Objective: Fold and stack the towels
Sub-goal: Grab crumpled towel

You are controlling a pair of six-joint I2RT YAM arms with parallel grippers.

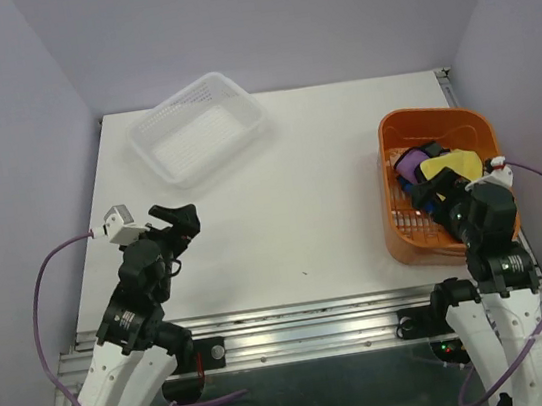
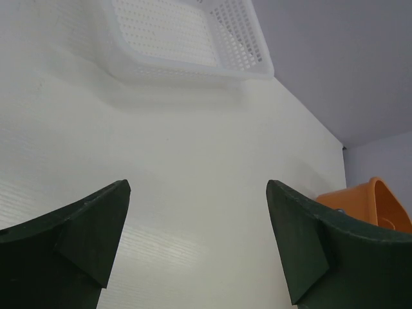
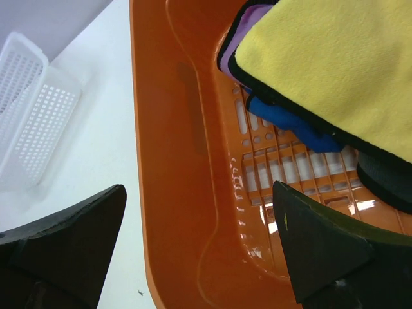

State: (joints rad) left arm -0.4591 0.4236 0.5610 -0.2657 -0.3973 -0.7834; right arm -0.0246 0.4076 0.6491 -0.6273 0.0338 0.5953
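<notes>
right gripper (image 3: 199,209) spread, empty, above wall of orange basket (image 3: 174,129) | left gripper (image 2: 198,190) spread too | risk: yellow towel (image 3: 335,71) sits on purple towel (image 3: 233,40) and blue towel (image 3: 283,122), so a deep pinch might snag two

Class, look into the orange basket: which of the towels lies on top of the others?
The yellow towel. It lies over the purple towel and the blue towel, whose edges only peek out beneath it.

A white table (image 1: 304,219) carries two baskets. The orange basket (image 1: 392,196) sits at its right edge. A white mesh basket (image 1: 196,138) stands well apart to the left of the orange basket and farther back, turned askew
</notes>
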